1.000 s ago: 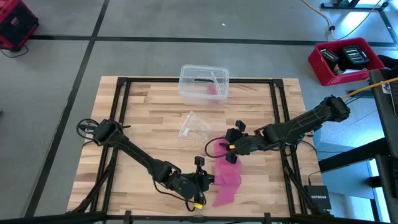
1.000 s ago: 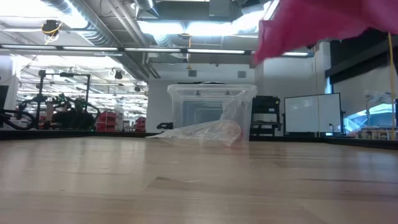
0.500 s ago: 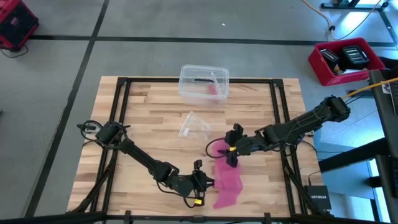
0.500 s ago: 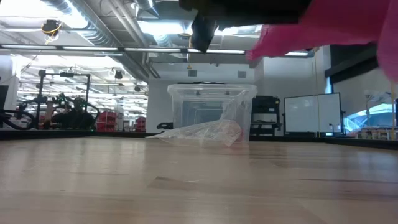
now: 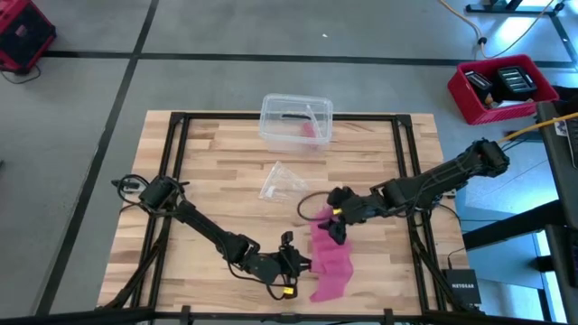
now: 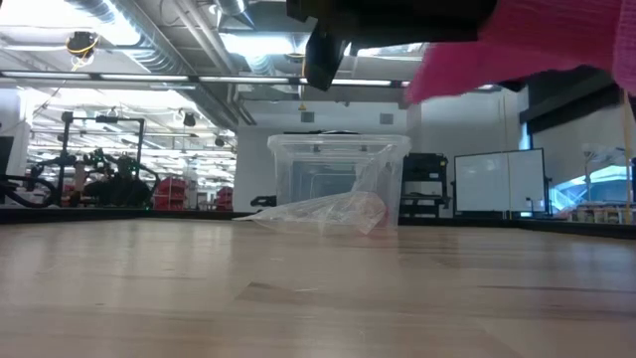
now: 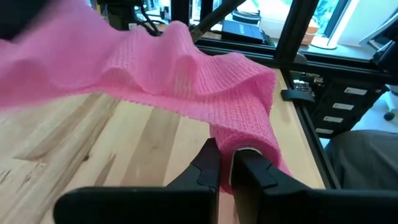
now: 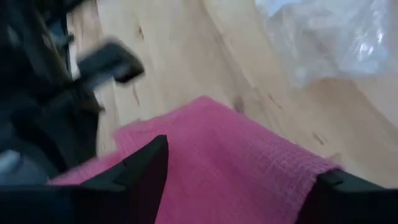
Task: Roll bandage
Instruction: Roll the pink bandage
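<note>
The pink bandage (image 5: 330, 262) runs as a flat band from my left gripper (image 5: 293, 264) near the table's front edge to my right gripper (image 5: 336, 226) farther back. In the low view the bandage (image 6: 517, 40) is raised well above the wood. My left gripper (image 7: 227, 171) is shut on its near end. My right gripper (image 8: 242, 160) stands wide open, and the band (image 8: 236, 162) passes between its fingers. My left gripper pinches the bandage's near end (image 7: 225, 160) between its two fingers, where the strip curls round into a small loop (image 7: 252, 140). The fingers come nearly level from the table's left side. From there the band rises, lightly rippled, toward the other gripper. My right gripper has the band between its open fingers; whether it touches it, I cannot tell.
A clear plastic box (image 5: 296, 120) stands at the table's far edge, and a crumpled clear wrapper (image 5: 282, 181) lies in front of it. Black frame rails (image 5: 405, 171) run along the table's sides. Bare wood lies to the left (image 5: 190, 171).
My left gripper has come down toward the table and rolled about its own axis, carrying the bandage's near end lower; its dark body has come into the top of the low view. My right gripper has rolled in place at the bandage's far end.
</note>
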